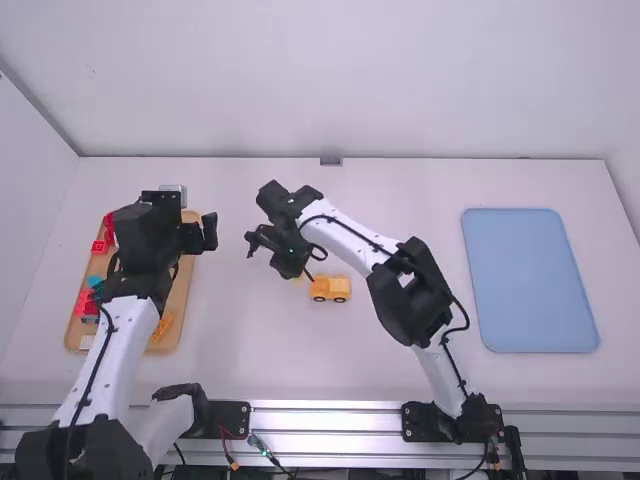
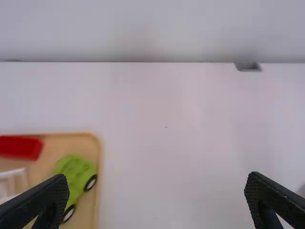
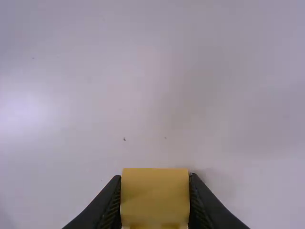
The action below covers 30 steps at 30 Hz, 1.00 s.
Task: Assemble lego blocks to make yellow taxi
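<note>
1. the right gripper (image 1: 284, 262) is around the middle of the table (image 1: 385, 375), in the high view; in its wrist view its 2 fingers are closed in on a yellow block (image 3: 155, 198), 1 pressing each side.
2. the left gripper (image 1: 200, 232) is by the right-hand edge of the wooden tray (image 1: 182, 300). its 2 fingers stand wide apart, with nothing gripped between them.
3. a yellow-orange toy car (image 1: 330, 288) rests on the table, just beside the right gripper and on the side toward the blue mat.
4. the wooden tray lies at the left of the table, partly hidden by the left arm. it holds a teal piece (image 1: 95, 281), an orange piece (image 1: 162, 326), and several red pieces (image 1: 87, 301).
5. the left wrist view shows more in that tray: a green car body (image 2: 75, 172) with 2 black wheels in sight, a red block (image 2: 19, 147), and a white piece (image 2: 13, 182).
6. the blue mat (image 1: 530, 280) lies flat at the right of the table, well apart from the toy car.
</note>
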Each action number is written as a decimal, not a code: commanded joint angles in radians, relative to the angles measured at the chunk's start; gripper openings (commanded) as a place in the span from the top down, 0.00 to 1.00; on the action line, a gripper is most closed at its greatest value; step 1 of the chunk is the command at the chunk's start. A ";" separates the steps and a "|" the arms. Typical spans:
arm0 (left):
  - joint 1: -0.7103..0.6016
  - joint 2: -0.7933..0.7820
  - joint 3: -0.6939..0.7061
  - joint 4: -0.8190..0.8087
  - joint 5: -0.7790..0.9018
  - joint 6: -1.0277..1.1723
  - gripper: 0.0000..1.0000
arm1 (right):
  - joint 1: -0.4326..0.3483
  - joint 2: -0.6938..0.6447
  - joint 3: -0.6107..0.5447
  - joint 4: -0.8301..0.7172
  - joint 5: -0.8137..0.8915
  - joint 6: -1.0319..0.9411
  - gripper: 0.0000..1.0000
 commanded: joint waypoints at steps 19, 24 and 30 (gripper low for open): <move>-0.002 -0.276 -0.109 -0.038 -0.337 -0.193 0.01 | 0.062 0.134 0.043 0.008 0.089 -0.098 0.96; -0.003 -0.262 -0.109 -0.038 -0.337 -0.193 0.01 | 0.084 0.152 0.042 0.031 0.123 -0.107 0.97; -0.003 -0.256 -0.109 -0.037 -0.336 -0.193 0.01 | 0.079 0.158 0.042 0.036 0.156 -0.108 0.98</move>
